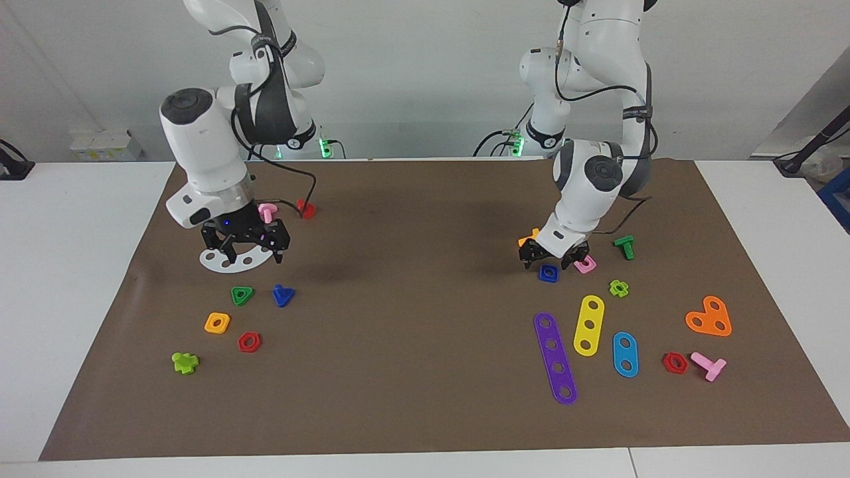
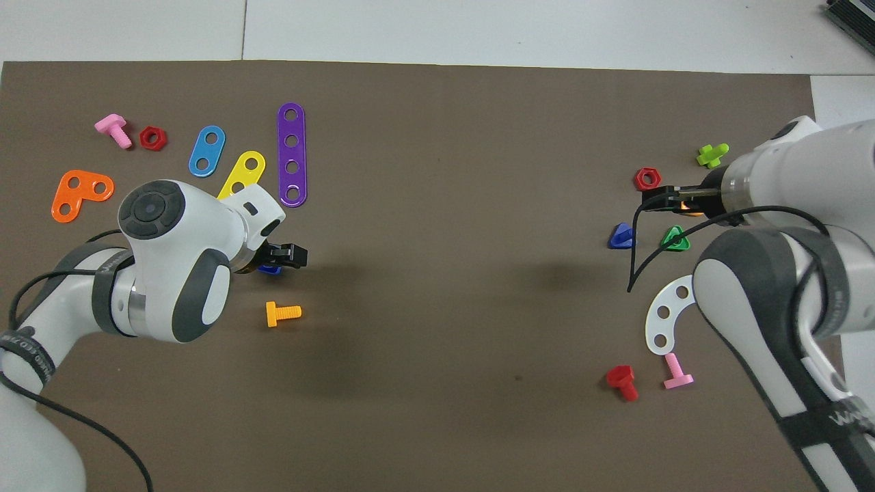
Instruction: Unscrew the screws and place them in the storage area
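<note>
A dark-blue screw with a triangular head [image 1: 283, 295] lies loose on the brown mat beside a green triangular nut [image 1: 242, 295]; it also shows in the overhead view [image 2: 621, 236]. My right gripper [image 1: 246, 249] is open and empty, raised well clear above the screw. In the overhead view the right gripper [image 2: 660, 199] shows side-on. My left gripper [image 1: 550, 257] is open just above a blue square nut [image 1: 548, 273], which lies on the mat. In the overhead view the left gripper [image 2: 290, 255] partly covers that nut [image 2: 270, 269].
Toward the right arm's end lie an orange nut [image 1: 217, 322], a red hex nut [image 1: 249, 342], a lime piece [image 1: 185, 362], a pink bolt [image 1: 267, 211] and a red bolt [image 1: 305, 208]. Toward the left arm's end lie purple [image 1: 555, 357], yellow [image 1: 588, 324] and blue [image 1: 625, 354] strips, an orange plate [image 1: 709, 317] and several bolts and nuts.
</note>
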Robot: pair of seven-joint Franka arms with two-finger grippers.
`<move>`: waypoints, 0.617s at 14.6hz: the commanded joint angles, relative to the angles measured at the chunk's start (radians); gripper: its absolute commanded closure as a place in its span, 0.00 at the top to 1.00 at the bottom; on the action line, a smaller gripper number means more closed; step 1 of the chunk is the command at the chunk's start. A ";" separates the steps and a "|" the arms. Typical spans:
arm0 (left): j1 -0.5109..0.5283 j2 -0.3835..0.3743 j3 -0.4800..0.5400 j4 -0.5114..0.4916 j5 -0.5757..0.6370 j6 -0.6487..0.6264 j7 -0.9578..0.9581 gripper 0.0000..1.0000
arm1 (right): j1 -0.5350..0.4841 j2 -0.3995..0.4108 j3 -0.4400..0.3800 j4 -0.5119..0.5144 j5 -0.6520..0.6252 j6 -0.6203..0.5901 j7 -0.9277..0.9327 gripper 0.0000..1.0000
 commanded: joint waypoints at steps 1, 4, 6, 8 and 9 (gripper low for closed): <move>0.010 -0.057 0.003 0.065 -0.012 -0.165 0.006 1.00 | -0.044 -0.017 0.002 0.152 0.032 -0.172 -0.020 0.99; 0.010 -0.126 0.021 0.072 -0.011 -0.266 0.005 1.00 | -0.052 -0.015 0.004 0.283 0.030 -0.331 -0.020 0.99; 0.031 -0.166 0.033 0.074 -0.006 -0.344 0.006 1.00 | -0.049 -0.022 0.005 0.332 0.023 -0.389 -0.019 0.99; 0.071 -0.215 0.033 0.071 -0.006 -0.392 0.006 1.00 | -0.047 -0.038 0.005 0.335 0.023 -0.432 -0.020 0.99; 0.085 -0.241 0.033 0.068 -0.006 -0.413 0.006 1.00 | -0.043 -0.052 0.005 0.306 0.023 -0.433 -0.014 0.99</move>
